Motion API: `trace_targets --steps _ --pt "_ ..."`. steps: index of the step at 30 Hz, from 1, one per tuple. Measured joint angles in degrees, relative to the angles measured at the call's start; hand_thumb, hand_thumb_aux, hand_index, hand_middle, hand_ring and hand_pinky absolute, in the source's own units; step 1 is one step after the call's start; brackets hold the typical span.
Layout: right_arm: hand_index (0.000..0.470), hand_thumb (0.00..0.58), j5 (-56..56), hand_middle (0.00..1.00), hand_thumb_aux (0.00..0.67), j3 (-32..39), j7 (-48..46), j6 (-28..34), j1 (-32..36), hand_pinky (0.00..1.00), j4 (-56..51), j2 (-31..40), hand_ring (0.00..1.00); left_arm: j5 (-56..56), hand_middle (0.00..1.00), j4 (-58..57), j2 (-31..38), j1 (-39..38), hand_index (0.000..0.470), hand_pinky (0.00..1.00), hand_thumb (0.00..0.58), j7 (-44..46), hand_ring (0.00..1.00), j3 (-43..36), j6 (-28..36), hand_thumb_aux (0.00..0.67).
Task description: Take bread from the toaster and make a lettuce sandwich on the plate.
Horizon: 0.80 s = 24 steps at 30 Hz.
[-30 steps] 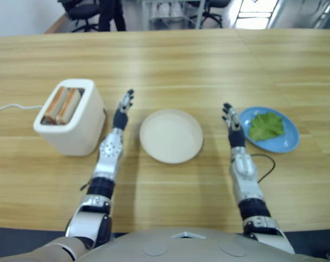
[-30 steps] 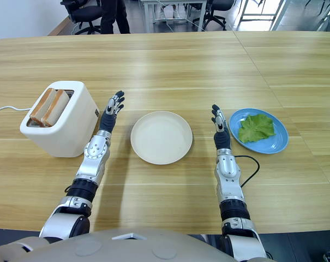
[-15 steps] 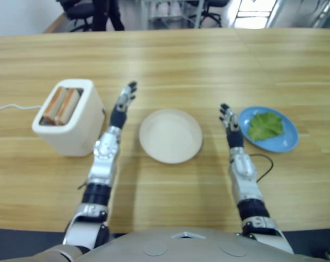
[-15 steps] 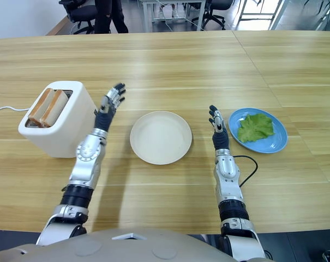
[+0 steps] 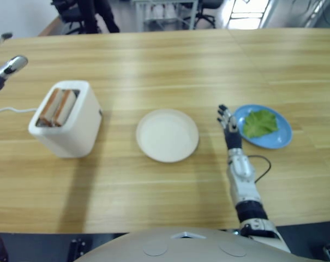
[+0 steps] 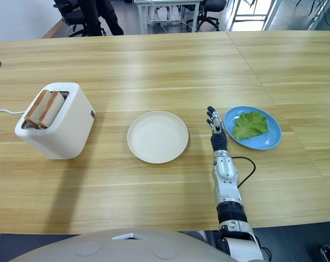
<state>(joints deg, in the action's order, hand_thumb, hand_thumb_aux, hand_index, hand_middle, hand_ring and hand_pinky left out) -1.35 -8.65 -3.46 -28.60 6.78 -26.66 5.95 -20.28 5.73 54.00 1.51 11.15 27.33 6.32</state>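
At the upper left edge of the frame the left hand (image 5: 11, 65) hangs over the table (image 6: 154, 65). The border cuts it off, but it is spread open and holds nothing. Below it, at middle left, stands one white toaster (image 6: 58, 131) with two slices of bread (image 6: 45, 108) upright in its slots, only their top edges and upper sides showing. A white cord (image 6: 1, 112) runs from behind the toaster off the left edge. A small dark mark on the toaster's right side is too small to read.

In the centre lies one round cream plate (image 6: 157, 158) with nothing on it, well apart from the toaster. Right of it the right hand (image 6: 215, 128) rests low over the table, its fingers stretched straight and slightly apart, holding nothing, between the cream plate and one blue plate (image 6: 257, 144). The hand is just beside the blue plate's rim. On that plate lies one leaf of lettuce (image 6: 250, 124). A thin black cable (image 6: 246, 166) loops on the table beside the right wrist
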Motion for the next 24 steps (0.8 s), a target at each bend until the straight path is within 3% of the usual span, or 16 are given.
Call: trace_targets --steps 8,24 --pt "0.0 0.0 -0.01 0.0 0.0 -0.05 -0.67 0.21 -0.26 0.0 0.46 0.16 0.0 -15.58 0.0 -11.92 0.92 -2.14 0.0 0.0 0.0 -6.16 0.0 -11.37 5.14 0.0" --pt "0.0 0.0 -0.48 0.0 0.0 -0.18 -1.12 0.7 -1.26 0.0 0.52 0.54 0.0 -19.59 0.0 -11.39 -0.39 -2.4 0.0 0.0 0.0 -7.41 0.0 -15.78 7.23 0.0"
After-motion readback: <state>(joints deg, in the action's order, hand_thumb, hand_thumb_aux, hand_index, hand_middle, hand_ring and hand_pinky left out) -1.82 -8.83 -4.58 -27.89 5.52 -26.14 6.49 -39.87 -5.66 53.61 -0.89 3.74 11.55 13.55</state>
